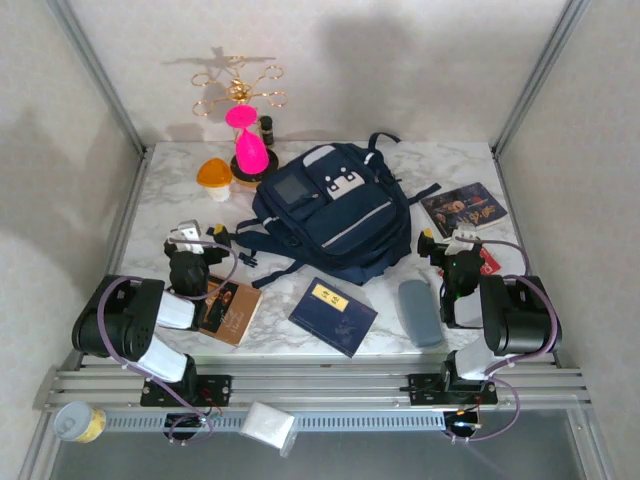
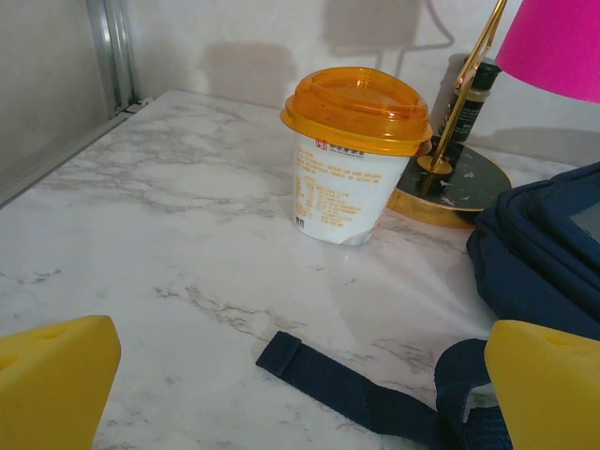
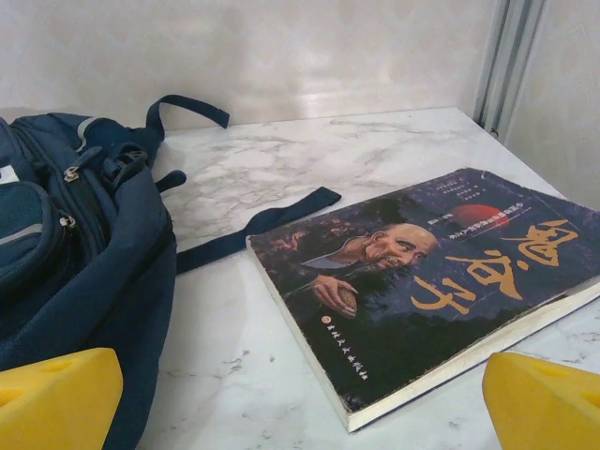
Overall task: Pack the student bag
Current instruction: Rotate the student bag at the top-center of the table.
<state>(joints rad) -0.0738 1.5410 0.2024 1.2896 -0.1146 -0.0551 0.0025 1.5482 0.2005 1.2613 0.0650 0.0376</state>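
Observation:
The student bag (image 1: 335,215), a large navy backpack with pale patches and a pale stripe, lies flat in the middle of the marble table, zipped. My left gripper (image 1: 185,240) rests low to the bag's left, open and holding nothing. In the left wrist view its yellow fingers (image 2: 52,380) flank a loose bag strap (image 2: 328,380), with the bag's edge (image 2: 544,253) at the right. My right gripper (image 1: 455,243) sits to the bag's right, open and holding nothing. The right wrist view shows the bag (image 3: 75,244) on the left and a dark-covered book (image 3: 422,281) ahead.
On the table lie a dark book (image 1: 463,208) at back right, a flat navy book with yellow label (image 1: 333,315), a brown book (image 1: 230,310) and a grey pencil case (image 1: 420,312). An orange-lidded cup (image 1: 214,176) (image 2: 352,155), pink lamp (image 1: 250,140) and small bottle (image 1: 267,128) stand at the back left.

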